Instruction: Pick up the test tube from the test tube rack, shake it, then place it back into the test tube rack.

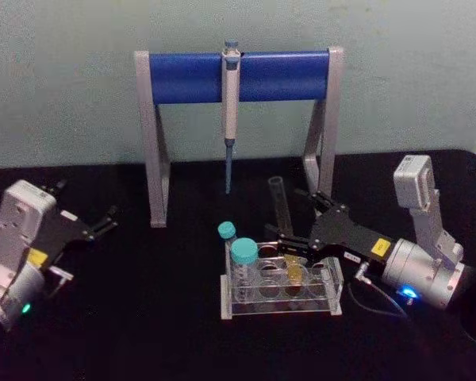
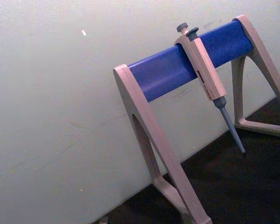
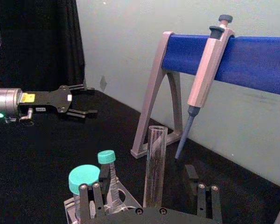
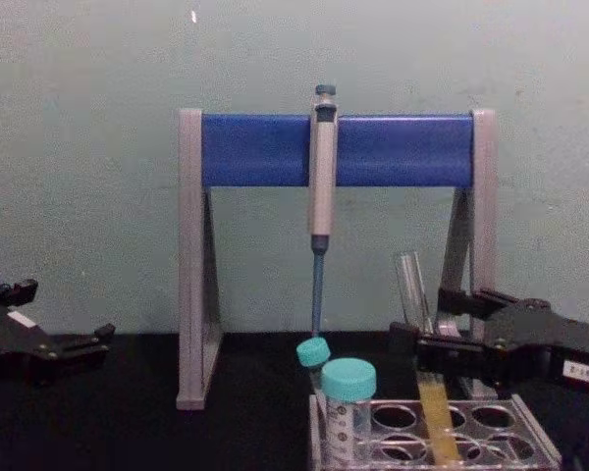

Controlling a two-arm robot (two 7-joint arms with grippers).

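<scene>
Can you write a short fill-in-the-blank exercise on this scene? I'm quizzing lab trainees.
1. The liquid in the test tube is ____.
2. The right pincer has its open fingers on either side of the test tube, which stands in the test tube ____.
3. The pipette hangs from the stand's ____ bar.
4. The two capped tubes have ____ caps.

Missing words: yellow-orange; rack; blue; teal

My right arm reaches in from the right, low over the table, wrist roughly level and pointing left. Its right gripper (image 1: 301, 226) has both fingers spread wide, one finger (image 4: 463, 300) farther back and the other nearer me. My left arm sits well off to the left, idle, and the left gripper (image 1: 105, 221) points right with its fingers apart.
</scene>
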